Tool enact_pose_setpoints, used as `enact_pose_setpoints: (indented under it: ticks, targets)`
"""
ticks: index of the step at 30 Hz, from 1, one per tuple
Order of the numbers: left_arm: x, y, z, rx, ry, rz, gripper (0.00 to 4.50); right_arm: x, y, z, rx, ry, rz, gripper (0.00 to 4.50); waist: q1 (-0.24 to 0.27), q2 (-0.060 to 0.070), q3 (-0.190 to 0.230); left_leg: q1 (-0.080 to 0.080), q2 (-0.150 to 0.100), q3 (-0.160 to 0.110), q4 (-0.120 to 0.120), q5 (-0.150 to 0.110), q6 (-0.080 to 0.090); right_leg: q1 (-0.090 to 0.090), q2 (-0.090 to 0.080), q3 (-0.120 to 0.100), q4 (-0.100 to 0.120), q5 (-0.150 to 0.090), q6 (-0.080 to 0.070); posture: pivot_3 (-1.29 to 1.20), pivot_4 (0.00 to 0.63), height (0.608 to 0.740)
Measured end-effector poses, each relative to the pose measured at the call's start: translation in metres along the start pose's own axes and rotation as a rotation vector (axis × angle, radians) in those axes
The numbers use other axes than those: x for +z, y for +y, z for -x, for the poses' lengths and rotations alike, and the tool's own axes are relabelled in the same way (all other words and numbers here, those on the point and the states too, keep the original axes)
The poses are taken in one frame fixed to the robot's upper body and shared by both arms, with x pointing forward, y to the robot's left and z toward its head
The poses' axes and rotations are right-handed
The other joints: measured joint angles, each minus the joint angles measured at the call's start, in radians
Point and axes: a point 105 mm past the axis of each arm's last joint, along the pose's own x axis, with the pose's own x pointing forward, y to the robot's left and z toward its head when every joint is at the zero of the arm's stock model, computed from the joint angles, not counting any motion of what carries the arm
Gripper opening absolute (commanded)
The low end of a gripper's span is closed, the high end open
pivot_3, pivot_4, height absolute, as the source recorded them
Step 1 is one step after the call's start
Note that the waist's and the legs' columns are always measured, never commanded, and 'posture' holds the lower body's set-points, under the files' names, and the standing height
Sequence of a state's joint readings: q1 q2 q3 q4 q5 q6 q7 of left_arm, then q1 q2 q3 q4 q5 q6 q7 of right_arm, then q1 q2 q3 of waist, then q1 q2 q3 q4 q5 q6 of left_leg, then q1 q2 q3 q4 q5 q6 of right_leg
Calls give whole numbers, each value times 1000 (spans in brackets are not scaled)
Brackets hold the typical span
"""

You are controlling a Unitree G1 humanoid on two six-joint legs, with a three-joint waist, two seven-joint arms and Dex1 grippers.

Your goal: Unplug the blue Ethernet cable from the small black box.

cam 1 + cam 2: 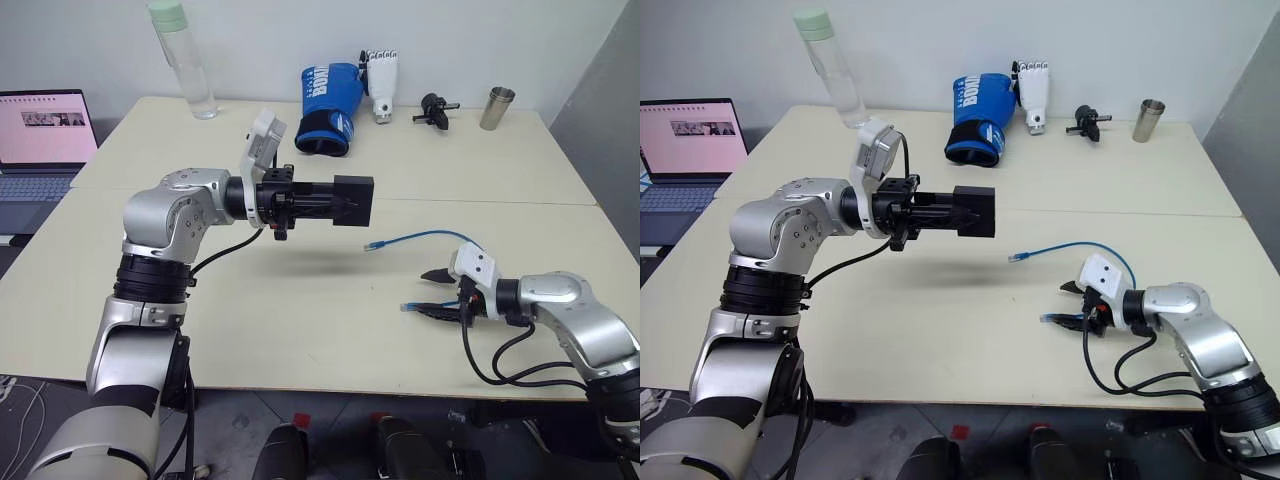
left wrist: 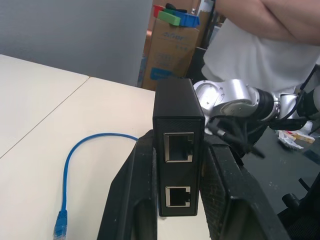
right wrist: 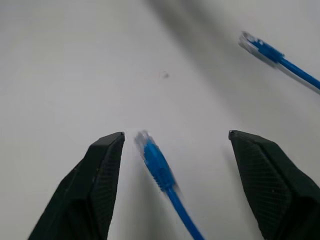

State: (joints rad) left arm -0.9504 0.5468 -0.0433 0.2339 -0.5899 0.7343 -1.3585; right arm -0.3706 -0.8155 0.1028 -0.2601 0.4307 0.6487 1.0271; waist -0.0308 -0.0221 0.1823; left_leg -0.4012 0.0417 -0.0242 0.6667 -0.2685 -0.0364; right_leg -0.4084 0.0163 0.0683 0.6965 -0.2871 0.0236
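**Cable free of the box, plug lying between spread fingers**

Nearest the right wrist camera, a clear-tipped plug of the blue Ethernet cable (image 3: 156, 161) lies on the table (image 1: 300, 330) between the 2 black fingers of the right gripper (image 1: 432, 293), which stand wide apart and touch nothing; the plug sits closer to one finger than the other. From there the cord loops up past the gripper and ends in a second plug that also rests on the tabletop, well apart from the box.

Judging by its thin loop and the way it holds a curve, the cable looks light and springy: it would likely slide or flick if nudged, and a pinch on the cord alone may slip. The hard plug body looks like the firmer place to take hold, without crushing its small latch tab.

Raised above the table, the small black box (image 1: 353, 201) is clamped across its 2 flat sides by the closed left gripper (image 2: 182, 175). In the left wrist view both of its ports face the camera and both are empty, so the unplugging appears done. The box seems rigid and matte, an easy thing to keep hold of.

Further off stand a bottle (image 1: 183, 58), a blue boxing glove (image 1: 328, 108), a metal cup (image 1: 497, 107) and a laptop (image 1: 40, 145)
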Motion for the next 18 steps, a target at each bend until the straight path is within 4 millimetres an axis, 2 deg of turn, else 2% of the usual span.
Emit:
enact_pose_setpoints:
  ticks: [2,4,6,9,11,14,18]
  targets:
    - [0,0,0,1,0,0,772,22,0,8,16,-48,-14,4464,-1,0,0,0,0,0,0,0,0,0,0,0,0,0,0,0,150,740]
    - [0,1,2,13,3,1,772,56,0,21,42,-123,-46,4464,-1,0,0,1,1,-1,0,0,0,1,0,-1,0,0,0,0,150,740]
    - [0,2,5,24,7,1,772,74,-1,30,45,-169,-59,4464,0,0,0,1,1,-1,0,0,0,1,0,-1,0,0,0,0,150,740]
    - [-2,9,19,95,21,-1,772,105,-9,43,43,-251,-140,4464,-2,1,0,1,0,0,-1,0,0,0,0,0,0,0,-1,0,150,740]
    - [-7,24,38,230,13,-23,772,134,-16,59,2,-325,-136,4464,-1,1,0,1,1,0,-1,0,0,0,0,0,0,0,-1,0,150,740]
    - [-21,50,66,446,16,-31,772,150,-15,67,-17,-374,-119,4464,0,1,0,1,2,-1,-2,0,0,0,0,-2,-1,0,-1,0,150,740]
    - [-43,78,89,685,35,-44,772,148,-7,50,13,-381,-148,4464,2,1,0,-2,1,-1,-1,0,0,-1,-1,-1,-1,0,-1,0,150,740]
